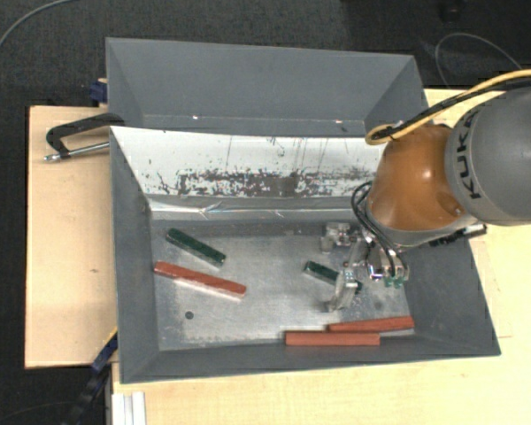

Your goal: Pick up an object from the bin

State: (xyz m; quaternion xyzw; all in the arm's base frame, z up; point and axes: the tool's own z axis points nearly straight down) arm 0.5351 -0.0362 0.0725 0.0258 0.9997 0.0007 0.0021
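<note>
My gripper (338, 269) is low over the right half of the bin floor, below the orange cover. It is open, with one fingertip (334, 235) toward the back wall and the other (342, 297) toward the front. A small dark green block (319, 272) lies on the floor at the left edge of the gap between them; I cannot tell whether it is touched. Two red bars (350, 331) lie side by side, staggered, along the front wall, just in front of the gripper.
A long dark green bar (195, 246) and a red bar (200, 280) lie slanted on the left half of the floor. A small dark spot (189, 316) sits near the front left. The arm comes in over the right wall.
</note>
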